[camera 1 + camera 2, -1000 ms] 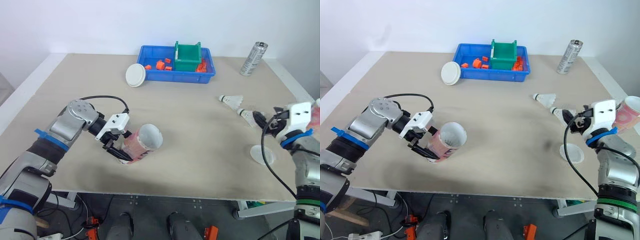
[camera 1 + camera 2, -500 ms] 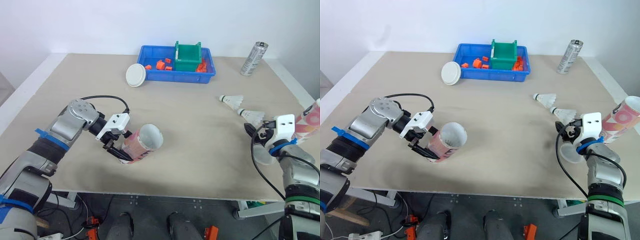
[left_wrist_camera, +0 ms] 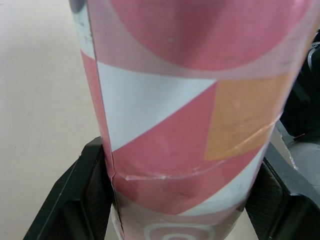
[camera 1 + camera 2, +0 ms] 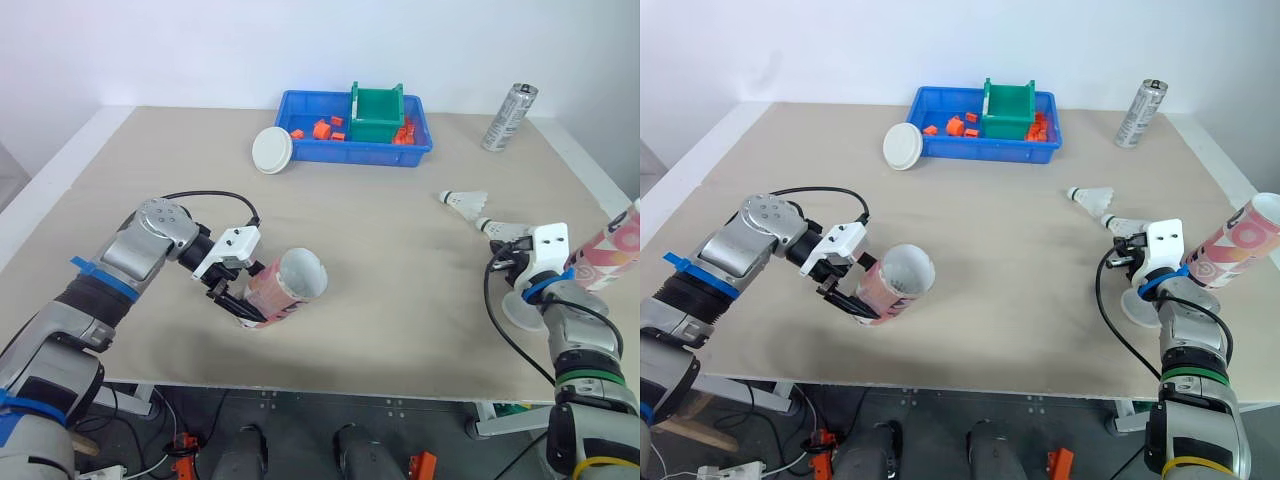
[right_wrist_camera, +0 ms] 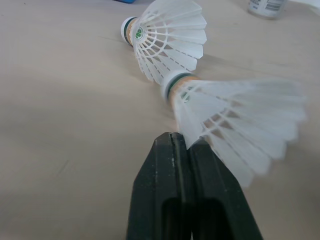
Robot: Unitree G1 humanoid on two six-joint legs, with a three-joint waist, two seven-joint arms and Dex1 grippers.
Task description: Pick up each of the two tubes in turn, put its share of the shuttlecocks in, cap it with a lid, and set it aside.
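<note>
Beige surface (image 4: 400, 300) before a plain white wall. Left claw (image 4: 240, 303) clamped round the base of a pink, white and orange tube (image 4: 285, 288), tilted, open mouth raised, at near left. White lid (image 4: 271, 150) beside blue bin (image 4: 310, 145) at the far edge. Grey can (image 4: 507, 117), label unreadable. Right claw (image 5: 186, 142) pressed closed, tips pinching the feather edge of the nearer shuttlecock (image 5: 235, 130). Farther shuttlecock (image 5: 167, 37) beyond. Second tube (image 4: 618, 245) at far right.
</note>
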